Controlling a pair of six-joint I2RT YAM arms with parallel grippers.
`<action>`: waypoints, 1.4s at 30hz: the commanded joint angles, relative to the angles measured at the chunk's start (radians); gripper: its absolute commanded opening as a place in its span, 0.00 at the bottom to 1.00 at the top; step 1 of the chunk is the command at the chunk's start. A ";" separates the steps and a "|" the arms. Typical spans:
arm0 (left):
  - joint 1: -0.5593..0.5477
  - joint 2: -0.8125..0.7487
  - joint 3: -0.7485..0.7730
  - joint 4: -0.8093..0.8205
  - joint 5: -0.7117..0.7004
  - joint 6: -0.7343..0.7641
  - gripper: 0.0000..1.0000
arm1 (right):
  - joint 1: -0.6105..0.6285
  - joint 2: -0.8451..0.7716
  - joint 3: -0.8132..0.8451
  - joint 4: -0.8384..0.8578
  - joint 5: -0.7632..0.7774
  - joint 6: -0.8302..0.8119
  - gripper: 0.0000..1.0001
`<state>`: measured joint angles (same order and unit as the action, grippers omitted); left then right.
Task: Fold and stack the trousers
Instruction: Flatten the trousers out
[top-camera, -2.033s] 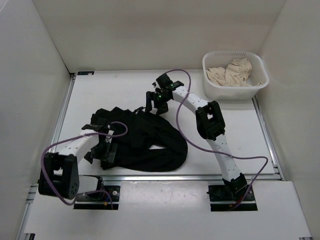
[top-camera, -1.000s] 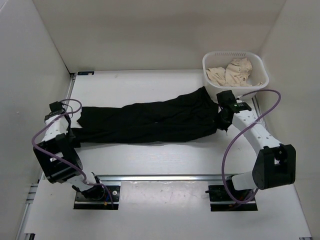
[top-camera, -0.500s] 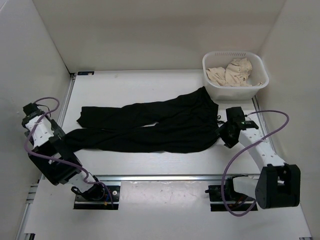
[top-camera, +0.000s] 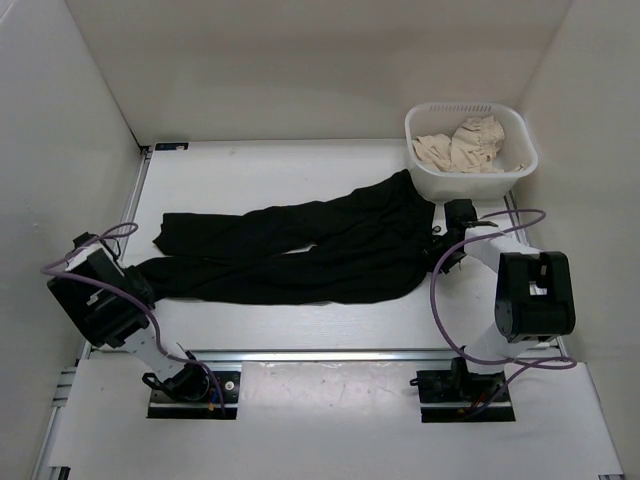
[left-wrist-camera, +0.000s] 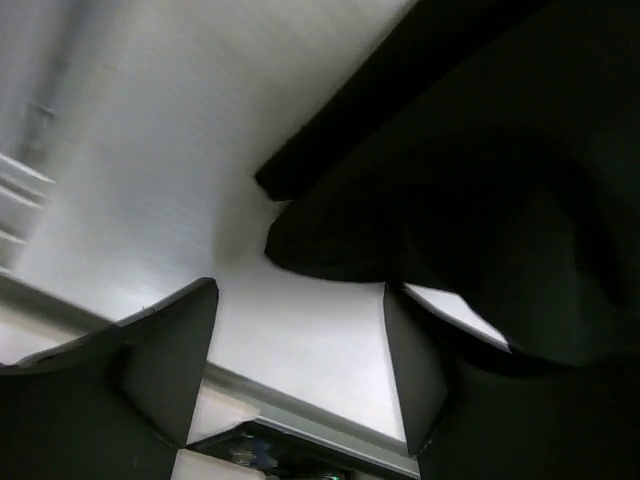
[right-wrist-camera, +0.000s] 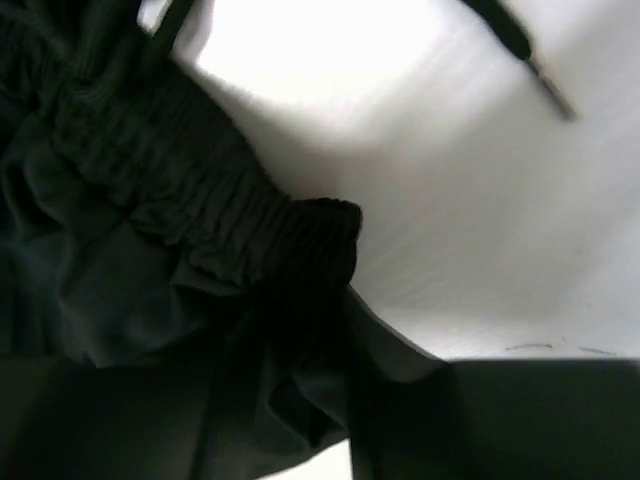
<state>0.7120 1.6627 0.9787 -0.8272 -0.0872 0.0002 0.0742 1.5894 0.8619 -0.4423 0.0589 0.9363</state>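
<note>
The black trousers (top-camera: 300, 250) lie spread lengthwise across the table, legs to the left and waistband (right-wrist-camera: 250, 225) to the right. My left gripper (left-wrist-camera: 300, 290) is open, with bare table between its fingers. It sits just short of the near leg's hem (left-wrist-camera: 400, 230), at the table's left edge (top-camera: 125, 272). My right gripper (top-camera: 443, 240) is at the waistband end. In the right wrist view, gathered black fabric covers the space beside one dark finger (right-wrist-camera: 540, 420), and I cannot make out how the jaws stand. A loose drawstring (right-wrist-camera: 510, 35) trails on the table.
A white basket (top-camera: 425, 178) holding beige cloth (top-camera: 465, 142) stands at the back right, close behind the right gripper. A metal rail (top-camera: 330, 353) runs along the table's near edge. White walls close in on the left, back and right.
The trousers went from a bunched heap to stretched out flat. My left gripper let go of the leg end and drew back. The right arm swung out to the right with the waistband.
</note>
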 joint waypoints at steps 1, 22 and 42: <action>-0.002 0.034 -0.032 0.051 0.061 0.000 0.66 | 0.001 0.055 -0.014 0.011 -0.034 0.015 0.27; -0.031 -0.061 0.330 -0.160 -0.019 0.000 0.29 | -0.249 -0.338 0.306 -0.464 -0.083 -0.238 0.00; -0.236 -0.050 -0.005 0.129 -0.029 0.000 0.14 | -0.310 -0.358 0.223 -0.461 -0.039 -0.300 0.00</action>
<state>0.4721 1.6352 0.9230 -0.8032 -0.0776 -0.0013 -0.2035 1.2640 1.0916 -0.8909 0.0086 0.6746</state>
